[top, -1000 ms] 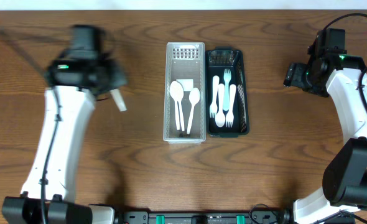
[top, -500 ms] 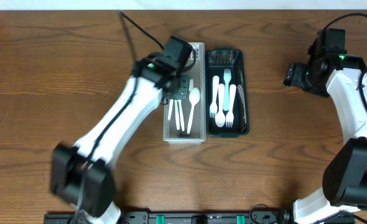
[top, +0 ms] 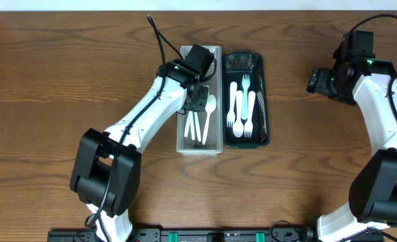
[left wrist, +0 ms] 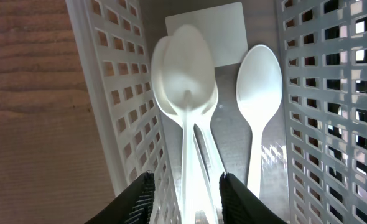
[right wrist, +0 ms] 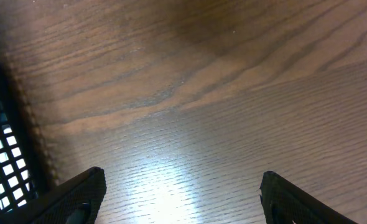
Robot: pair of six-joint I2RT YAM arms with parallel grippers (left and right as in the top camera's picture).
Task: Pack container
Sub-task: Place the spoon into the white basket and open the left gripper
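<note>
Left gripper (left wrist: pixel 186 193): down inside the white container, jaws partly apart, stacked spoon handles lying between the fingers, not clamped.
Right gripper (right wrist: pixel 183 202): jaws wide apart, holding nothing, over bare table (right wrist: pixel 233 93), well right of the dark tray.
White container (top: pixel 182 101): long, narrow, pale plastic, walls pierced by rows of small rectangular holes; mid-table, just beside the dark tray (top: pixel 266 107).
Stacked spoons (left wrist: pixel 185 74): white, bowls up, along the left wall.
Single spoon (left wrist: pixel 259 78): white, alongside them.
Forks (top: pixel 241 107): white, in the dark tray.

Left end effector (left wrist: pixel 185 190) reached basket (top: pixel 200 54), released spoon (left wrist: pixel 186 68).
</note>
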